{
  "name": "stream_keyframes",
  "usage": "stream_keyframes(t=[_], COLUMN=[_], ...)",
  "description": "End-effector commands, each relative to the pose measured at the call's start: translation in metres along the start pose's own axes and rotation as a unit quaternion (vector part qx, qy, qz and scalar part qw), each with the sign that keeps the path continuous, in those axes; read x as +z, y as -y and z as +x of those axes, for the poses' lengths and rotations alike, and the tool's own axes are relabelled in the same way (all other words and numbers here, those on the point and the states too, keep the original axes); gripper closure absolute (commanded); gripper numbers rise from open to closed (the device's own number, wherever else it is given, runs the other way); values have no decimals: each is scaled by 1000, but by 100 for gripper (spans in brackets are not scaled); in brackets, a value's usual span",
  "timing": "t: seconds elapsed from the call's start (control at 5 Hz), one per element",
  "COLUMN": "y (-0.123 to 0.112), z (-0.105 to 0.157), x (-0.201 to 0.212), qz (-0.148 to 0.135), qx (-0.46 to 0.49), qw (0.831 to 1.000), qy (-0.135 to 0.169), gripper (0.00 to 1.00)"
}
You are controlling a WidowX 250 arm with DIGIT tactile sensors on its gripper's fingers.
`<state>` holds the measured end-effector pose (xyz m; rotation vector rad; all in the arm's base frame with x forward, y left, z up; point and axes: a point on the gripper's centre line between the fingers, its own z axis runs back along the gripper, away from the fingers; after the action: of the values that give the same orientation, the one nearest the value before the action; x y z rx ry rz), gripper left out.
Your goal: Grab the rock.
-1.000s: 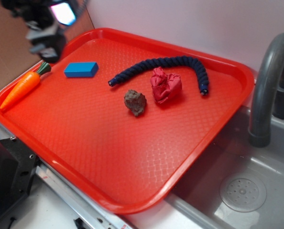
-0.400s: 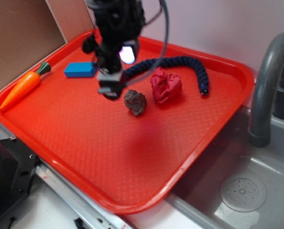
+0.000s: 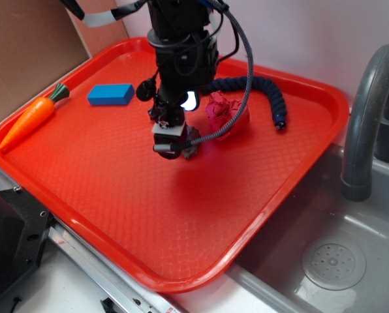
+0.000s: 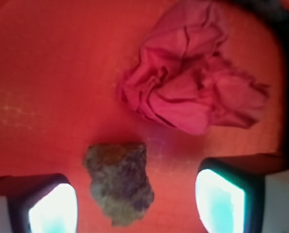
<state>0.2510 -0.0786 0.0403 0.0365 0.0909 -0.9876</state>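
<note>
The rock (image 4: 119, 182), a rough brown-grey lump, lies on the red tray (image 3: 116, 195) between my two lit fingers in the wrist view, nearer the left pad (image 4: 55, 208) than the right one, touching neither. My gripper (image 4: 137, 206) is open and straddles it from above. In the exterior view the gripper (image 3: 170, 147) hangs low over the tray's middle, and only a sliver of the rock (image 3: 194, 145) shows behind the fingers.
A wrinkled red cloth wad (image 3: 228, 116) sits just beyond the rock, to its right. A dark blue rope (image 3: 260, 85) curves behind it. A blue block (image 3: 110, 94) and toy carrot (image 3: 31, 120) lie at the tray's left. A grey faucet (image 3: 371, 98) and sink (image 3: 325, 261) stand to the right.
The arm swept in from the far left corner of the tray to the middle and came down, so the open fingers now straddle the rock.
</note>
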Motion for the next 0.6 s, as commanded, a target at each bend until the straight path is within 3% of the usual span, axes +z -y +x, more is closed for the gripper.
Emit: stream_keyframes(t=[0.0, 0.2, 0.4], y=[10, 11, 10], z=[2, 3, 3], x=[-13, -14, -15], qz=[-33, -30, -23], qx=[-37, -36, -27], qw=[999, 999, 999], qy=[17, 20, 16], gripper=[0, 100, 100])
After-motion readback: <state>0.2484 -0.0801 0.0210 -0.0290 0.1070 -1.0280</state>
